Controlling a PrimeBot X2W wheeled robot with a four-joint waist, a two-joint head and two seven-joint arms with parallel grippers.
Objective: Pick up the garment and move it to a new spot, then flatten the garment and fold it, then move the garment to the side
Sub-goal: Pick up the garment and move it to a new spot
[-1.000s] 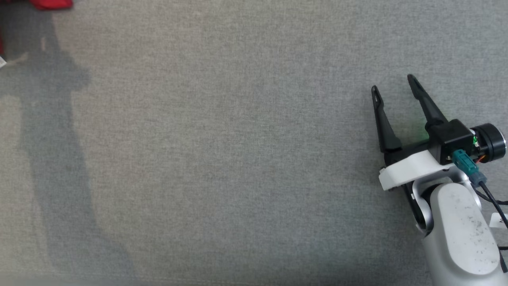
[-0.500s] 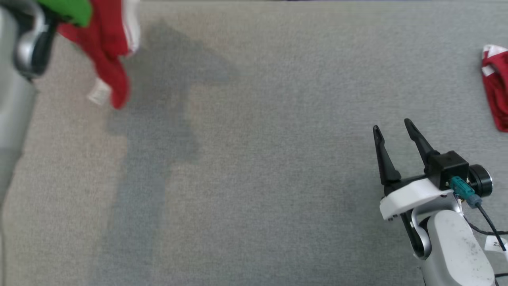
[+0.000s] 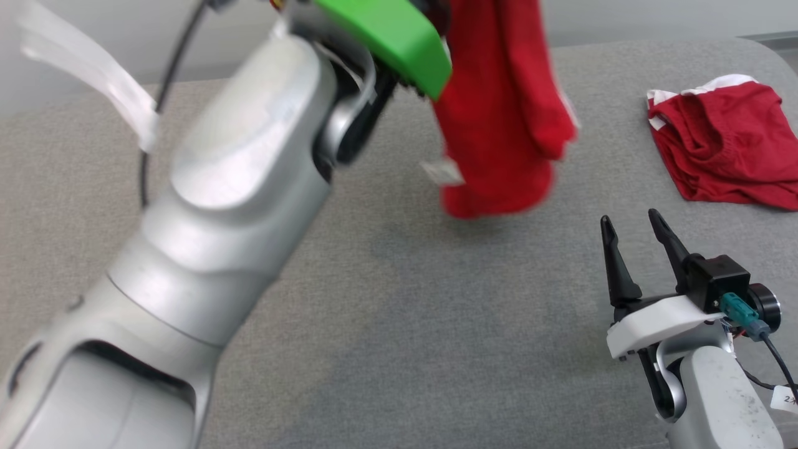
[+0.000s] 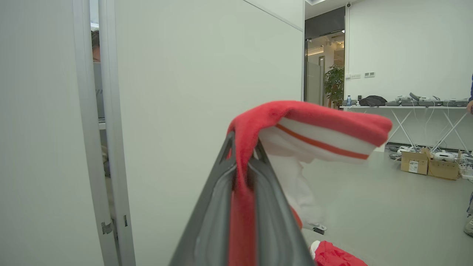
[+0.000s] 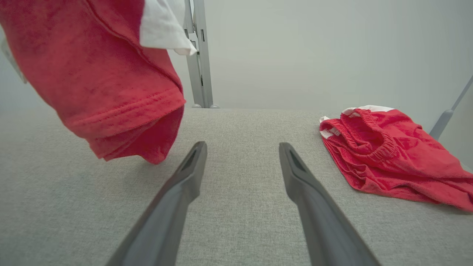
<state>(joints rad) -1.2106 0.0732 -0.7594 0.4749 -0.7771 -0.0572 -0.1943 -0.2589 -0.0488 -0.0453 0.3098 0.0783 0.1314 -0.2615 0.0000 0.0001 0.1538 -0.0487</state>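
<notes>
Pinched shut on a bunched fold of the red garment, close to its white, red-striped band, the left end effector holds the cloth high so that it hangs as one long drape over the far middle of the grey tabletop. The lower hem is close above the surface; whether it brushes it I cannot tell. Gripping one edge this high lets the cloth's weight pull it out of a heap, which I judge suits carrying it to a new spot before flattening. A white label dangles at the drape's left side. The pale left forearm crosses the head view from the lower left. The right end effector sits low at the near right, fingers spread wide and empty, probably kept ready to take a free corner. A second red garment lies crumpled at the far right, well apart from the hanging one.
</notes>
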